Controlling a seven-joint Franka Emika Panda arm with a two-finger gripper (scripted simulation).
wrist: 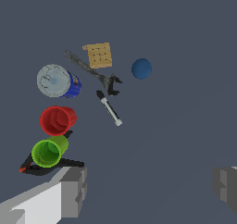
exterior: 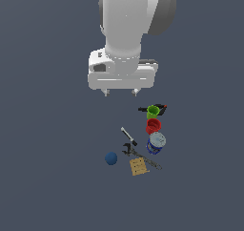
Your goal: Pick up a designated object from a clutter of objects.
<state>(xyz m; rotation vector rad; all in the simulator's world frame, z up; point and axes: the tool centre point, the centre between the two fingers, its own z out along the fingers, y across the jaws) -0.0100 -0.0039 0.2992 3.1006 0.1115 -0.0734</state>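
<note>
— Where was the ball when you looked?

— The dark-blue ball (exterior: 111, 158) lay on the grey floor (exterior: 47, 177), at the exterior view's left edge of the clutter, a little apart from the other things. It touched nothing. My pincer (exterior: 121, 91) hung well above the floor and far from the ball; in the exterior view the ball was lower in the picture than my fingertips and slightly to the exterior view's left of them.

— And your pincer, how did it stand?

— My two fingers (wrist: 69, 188) were wide apart and they held nothing. In the wrist view the ball (wrist: 141, 68) was beyond the gap between them, not inside it.

— What was close to the ball?

— The nearest things were the grey wrench (exterior: 138, 156) and the tan square (exterior: 138, 166), both to the exterior view's right of it. Further right stood the blue-white can (exterior: 156, 143), then the red cup (exterior: 153, 126) and the green cup (exterior: 153, 111) in one row. The green cup sat on a black tool (exterior: 162, 110). A thin grey tool with a black tip (exterior: 128, 136) lay between the ball and the cups.

— How was the arm?

— My white arm (exterior: 126, 25) came down from the top of the exterior view, with the hand pointing straight down to the floor.
</note>
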